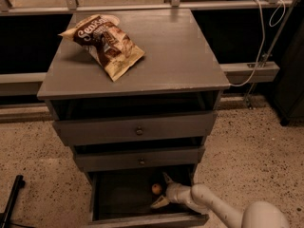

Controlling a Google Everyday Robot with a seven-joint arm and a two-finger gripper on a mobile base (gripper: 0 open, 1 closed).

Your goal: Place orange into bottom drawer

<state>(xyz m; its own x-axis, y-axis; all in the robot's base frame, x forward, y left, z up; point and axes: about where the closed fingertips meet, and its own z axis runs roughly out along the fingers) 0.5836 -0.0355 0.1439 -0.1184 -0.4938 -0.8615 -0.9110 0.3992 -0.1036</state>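
Note:
The orange (156, 189) is a small round fruit lying in the dark tray of the pulled-out bottom drawer (118, 194), right of its middle. My gripper (163, 190) reaches into the drawer from the lower right on a white arm. Its fingers are spread, one above and one below, just right of the orange, with a gap to it. The orange rests free on the drawer floor.
A chip bag (103, 42) lies on the grey cabinet top (180, 56). Two grey drawer fronts with small knobs (138, 131) sit above the bottom drawer. A white cable (259, 37) hangs at the right. A dark object (12, 198) stands on the speckled floor at the lower left.

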